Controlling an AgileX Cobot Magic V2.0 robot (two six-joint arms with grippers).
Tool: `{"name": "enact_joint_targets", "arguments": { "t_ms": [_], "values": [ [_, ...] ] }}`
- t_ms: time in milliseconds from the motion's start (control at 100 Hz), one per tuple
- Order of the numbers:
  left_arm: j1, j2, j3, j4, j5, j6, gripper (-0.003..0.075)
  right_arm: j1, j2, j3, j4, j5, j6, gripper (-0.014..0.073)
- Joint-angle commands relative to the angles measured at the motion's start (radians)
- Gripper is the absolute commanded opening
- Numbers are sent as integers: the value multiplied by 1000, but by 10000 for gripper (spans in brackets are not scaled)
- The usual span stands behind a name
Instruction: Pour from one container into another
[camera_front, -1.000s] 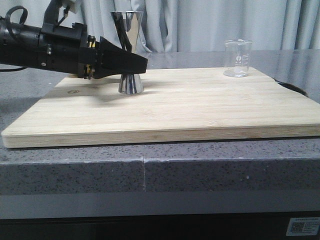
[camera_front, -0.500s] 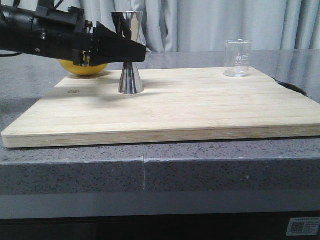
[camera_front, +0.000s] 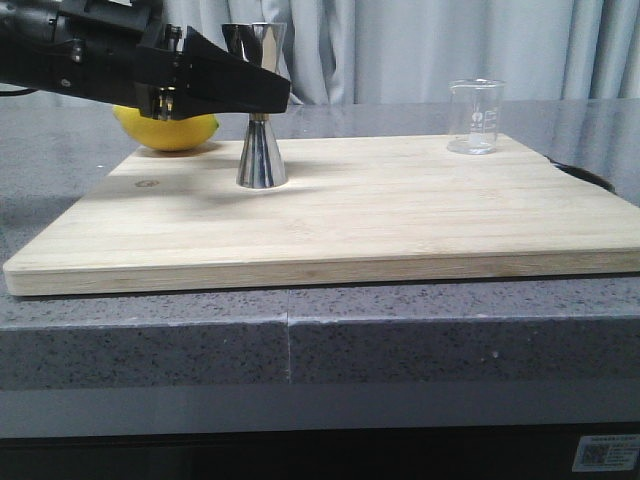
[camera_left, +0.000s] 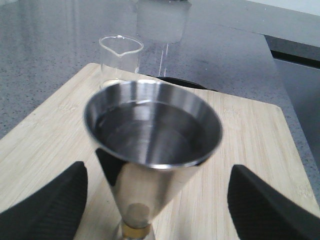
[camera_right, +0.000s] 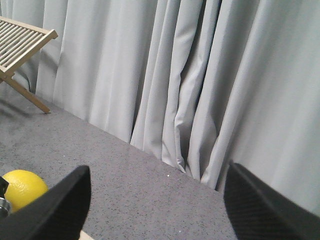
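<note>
On a wooden board (camera_front: 400, 215), the jigger (camera_front: 260, 110) stands upright between my left tool's (camera_front: 270, 95) parted fingers, untouched. The beaker (camera_front: 474, 116) waits well to its right, nearer my right arm.

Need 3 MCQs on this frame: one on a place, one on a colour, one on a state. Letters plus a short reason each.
1. Where does the glass beaker stand?
A. far right corner of the cutting board
B. beside the lemon
C. off the board

2. What colour is the fruit behind the board?
A. green
B. yellow
C. red

3. How is the left tool set?
A. shut on the beaker
B. open, fingers either side of the steel jigger
C. shut on the lemon

Key: 1 A, the front view shows it on the board's far right corner. 2 B, the lemon is yellow. 3 B, the left wrist view shows both fingers apart from the jigger.
</note>
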Motion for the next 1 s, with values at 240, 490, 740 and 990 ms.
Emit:
{"name": "enact_joint_targets", "arguments": {
  "t_ms": [240,490,740,990],
  "values": [
    [53,-78,-19,-10,110,-67,539,-2,-31,-27,37,-29,0,502],
    [76,-122,-19,39,110,-112,539,-2,-31,-27,37,-29,0,502],
    [95,-156,-19,116,110,-180,539,-2,-31,-27,37,-29,0,502],
    [152,-228,-19,158,110,-228,539,-4,-31,-27,37,-18,0,502]
  ]
}}
